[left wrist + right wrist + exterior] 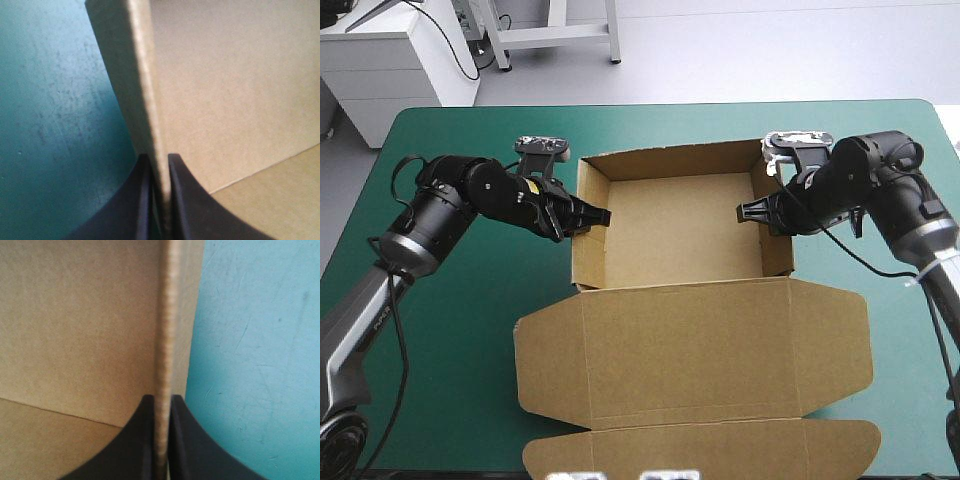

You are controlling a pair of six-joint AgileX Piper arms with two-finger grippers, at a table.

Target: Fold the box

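Note:
The brown box point(680, 225) is held up as an open tray over the middle of the table, its walls raised and its lid point(695, 350) open toward the near edge. My left gripper point(592, 216) is shut on the box's left wall point(145, 100), which runs up between its black fingers point(187, 200). My right gripper point(752, 212) is shut on the right wall point(167, 340) in the same way, one finger inside the tray and one outside.
The teal-green cover point(440, 330) lies bare on both sides of the box. The lid's front flap point(700, 450) reaches the table's near edge.

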